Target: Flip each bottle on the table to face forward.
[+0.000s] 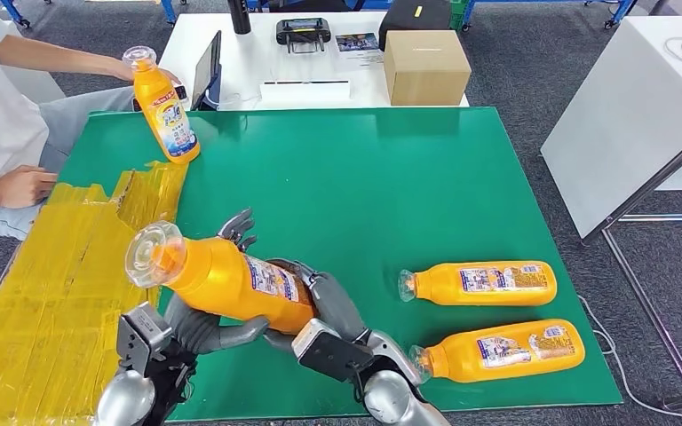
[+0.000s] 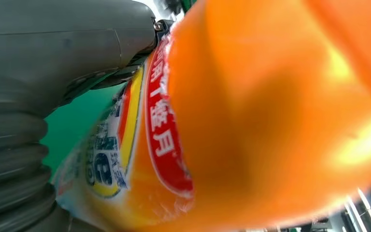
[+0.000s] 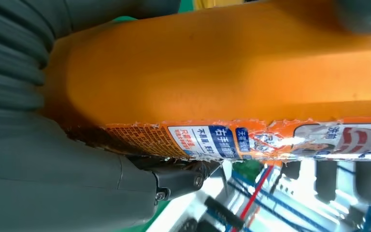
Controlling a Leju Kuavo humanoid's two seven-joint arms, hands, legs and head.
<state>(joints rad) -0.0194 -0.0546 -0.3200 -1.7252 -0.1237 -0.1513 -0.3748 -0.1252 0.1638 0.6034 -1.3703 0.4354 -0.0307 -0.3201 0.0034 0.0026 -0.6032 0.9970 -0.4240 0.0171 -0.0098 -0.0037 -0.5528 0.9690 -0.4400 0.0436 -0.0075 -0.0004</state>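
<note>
Both my left hand (image 1: pixel 197 327) and right hand (image 1: pixel 333 306) grip one orange bottle (image 1: pixel 222 277) tilted above the green table (image 1: pixel 337 177), two more bottles (image 1: pixel 479 283) lying nearby.

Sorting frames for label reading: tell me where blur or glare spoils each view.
Head view: sharp and evenly lit, the held bottle legible between the left hand and right hand. Left wrist view: the bottle's orange body is a soft blur with a bright glare patch, its label is smeared. Right wrist view: the label strip is readable, the background below it is washed out.
</note>
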